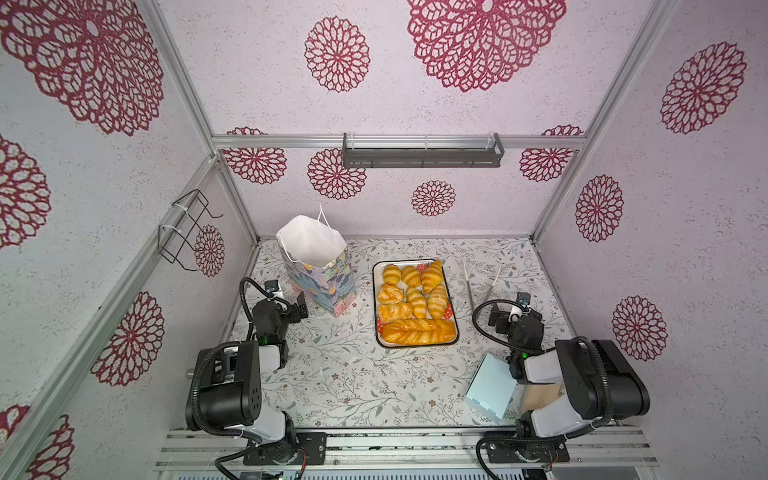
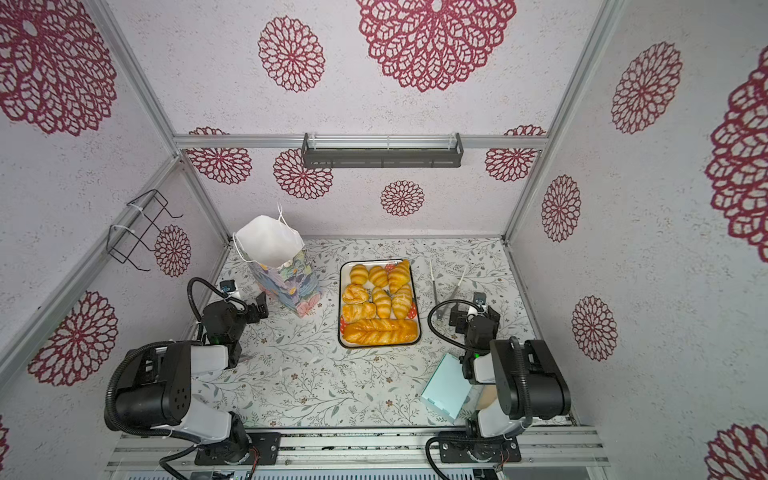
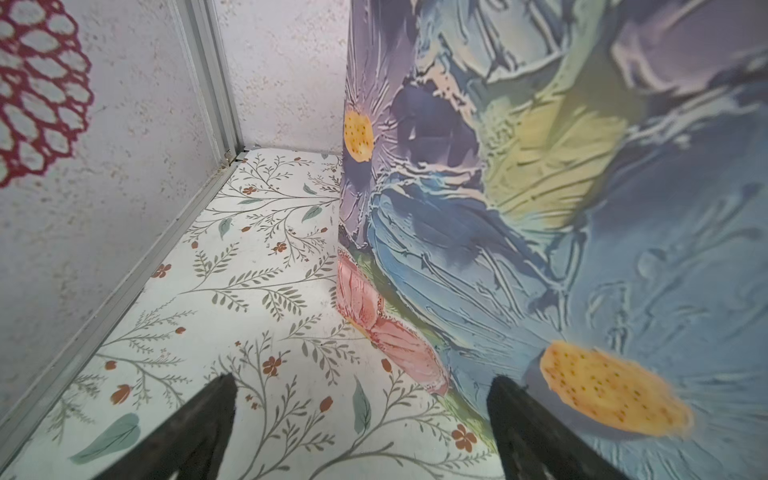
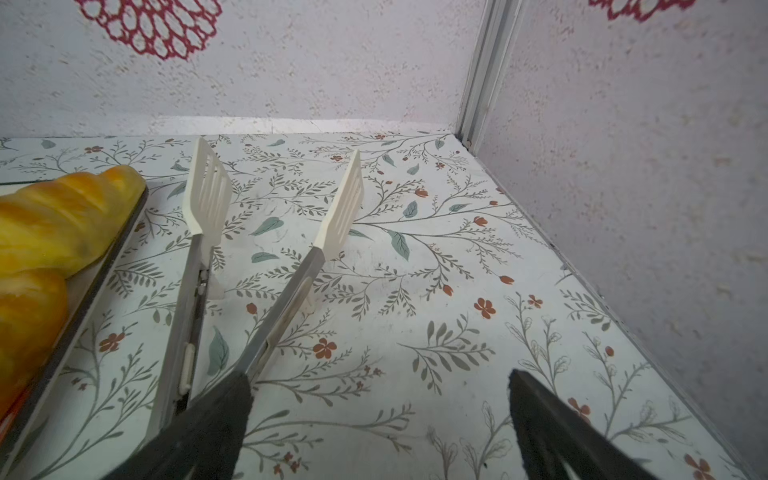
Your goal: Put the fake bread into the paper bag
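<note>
Bread heaped on tray, beside upright bag. Left gripper spread wide, empty, at bag's base; right gripper likewise, at tongs. Best centred across both tong arms before squeezing.

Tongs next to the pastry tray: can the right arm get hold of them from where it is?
Probably yes. The right gripper is open right at the handle end of the tongs, and nothing stands between them. The tongs lie splayed apart, so it would likely have to close on one arm or squeeze both together.
</note>
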You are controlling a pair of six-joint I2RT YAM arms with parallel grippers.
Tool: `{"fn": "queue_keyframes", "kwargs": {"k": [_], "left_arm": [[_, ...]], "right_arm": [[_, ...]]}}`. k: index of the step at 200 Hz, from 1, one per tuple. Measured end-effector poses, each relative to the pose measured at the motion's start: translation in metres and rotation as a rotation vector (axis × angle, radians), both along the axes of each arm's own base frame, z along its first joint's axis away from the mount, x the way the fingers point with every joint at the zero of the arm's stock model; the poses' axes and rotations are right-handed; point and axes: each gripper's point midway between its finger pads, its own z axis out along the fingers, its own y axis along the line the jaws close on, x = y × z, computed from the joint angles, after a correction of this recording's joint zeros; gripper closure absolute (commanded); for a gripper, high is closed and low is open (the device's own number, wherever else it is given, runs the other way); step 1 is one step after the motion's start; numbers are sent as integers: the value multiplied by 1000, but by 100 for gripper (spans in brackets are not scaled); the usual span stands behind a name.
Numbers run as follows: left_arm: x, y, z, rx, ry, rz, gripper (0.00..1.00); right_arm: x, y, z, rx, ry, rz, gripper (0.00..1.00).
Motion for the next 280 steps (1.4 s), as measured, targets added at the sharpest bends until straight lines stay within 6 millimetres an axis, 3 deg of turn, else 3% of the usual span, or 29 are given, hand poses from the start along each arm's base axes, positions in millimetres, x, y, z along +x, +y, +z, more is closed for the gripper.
{"fn": "queue_keyframes", "kwargs": {"k": [44, 280], "left_arm": [[0, 10, 2, -12, -6, 51, 3], [0, 14, 2, -11, -5, 74, 3]], "right_arm": [[0, 0, 0, 0, 0, 0, 1], [0, 0, 0, 0, 0, 0, 1]]}}
